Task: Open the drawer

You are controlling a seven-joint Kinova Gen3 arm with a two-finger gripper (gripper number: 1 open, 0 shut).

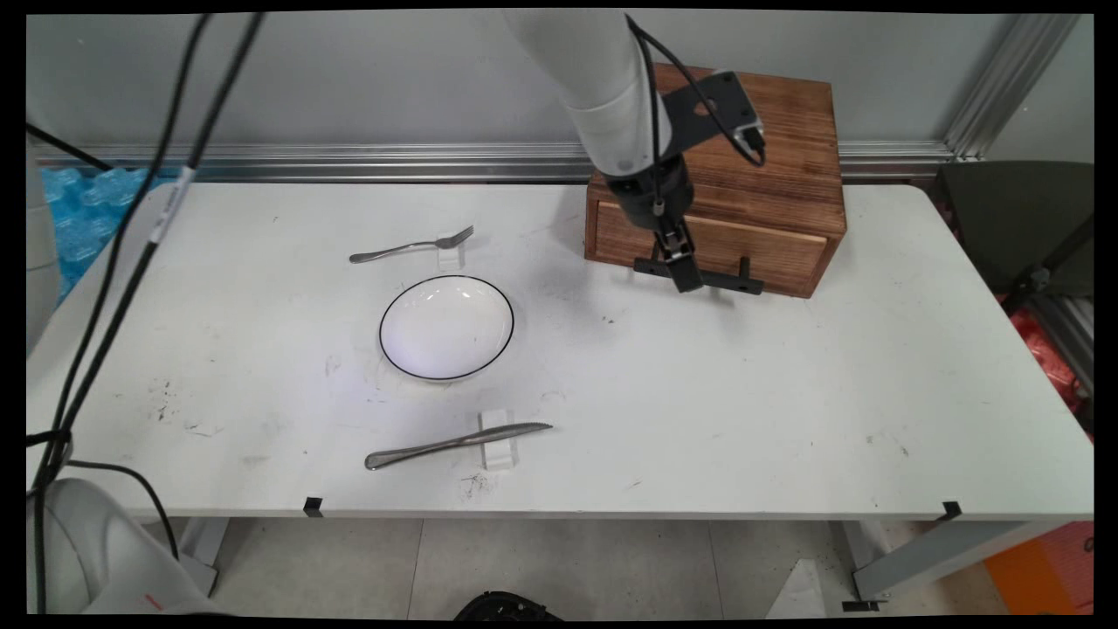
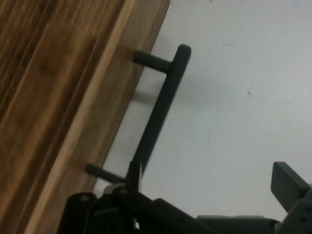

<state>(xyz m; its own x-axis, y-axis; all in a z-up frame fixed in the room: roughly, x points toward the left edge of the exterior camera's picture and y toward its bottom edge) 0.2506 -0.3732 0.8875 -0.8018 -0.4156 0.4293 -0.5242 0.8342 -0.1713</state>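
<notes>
Black bar handle (image 1: 732,281) on the pale drawer front (image 1: 773,249) of the dark wooden box (image 1: 777,148) sits near the far edge of the white desk (image 1: 786,393), right of its middle, and the arm's black two-finger gripper (image 1: 687,281) is right at that bar. From the hand view, the handle (image 2: 163,97) runs beside one finger while the other finger (image 2: 287,183) stands well off over bare desk, so the jaws are spread wide with nothing in them. To my eye the bar is off-centre in that gap; a clean hold would want it midway and the fingers square to it. Further left lie a steel fork (image 1: 410,246) toward the far edge, a black-rimmed white bowl (image 1: 446,328), and a steel knife (image 1: 454,444) by the near edge. The arm slants down from the top, its wrist tipped toward the drawer.
</notes>
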